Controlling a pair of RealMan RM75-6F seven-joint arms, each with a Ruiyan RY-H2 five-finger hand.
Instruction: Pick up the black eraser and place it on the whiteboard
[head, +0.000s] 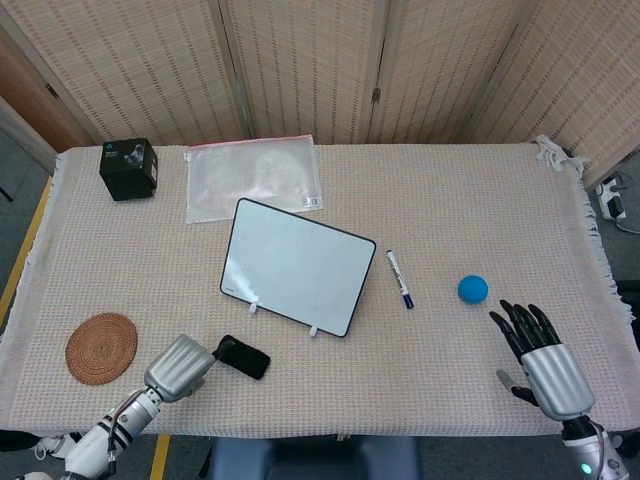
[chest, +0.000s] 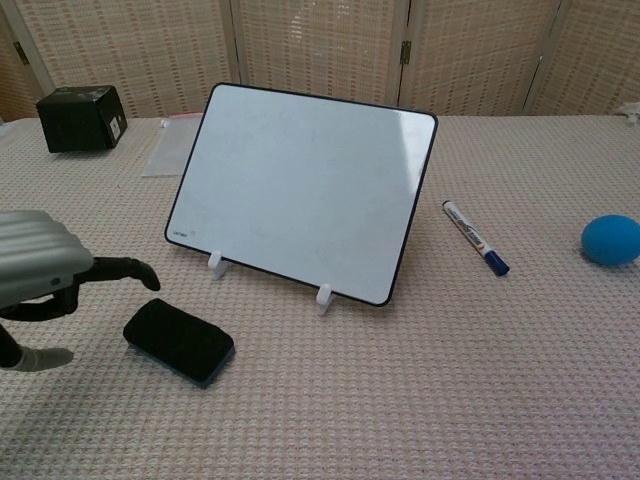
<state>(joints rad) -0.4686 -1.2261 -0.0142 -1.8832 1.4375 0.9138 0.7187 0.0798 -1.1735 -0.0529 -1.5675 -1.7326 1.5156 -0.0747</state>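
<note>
The black eraser (head: 246, 357) (chest: 180, 340) lies flat on the tablecloth in front of the whiteboard's left foot. The whiteboard (head: 296, 265) (chest: 300, 190) stands tilted back on two small white feet at the table's middle. My left hand (head: 182, 366) (chest: 45, 275) hovers just left of the eraser with its fingers half curled at the eraser's left end, and holds nothing. My right hand (head: 542, 355) hovers open near the front right edge, far from the eraser; the chest view does not show it.
A blue marker (head: 400, 278) (chest: 476, 238) and a blue ball (head: 473, 289) (chest: 611, 239) lie right of the board. A round woven coaster (head: 101, 347) sits at front left. A black box (head: 129, 168) (chest: 83, 117) and a clear zip bag (head: 254, 176) are at the back left.
</note>
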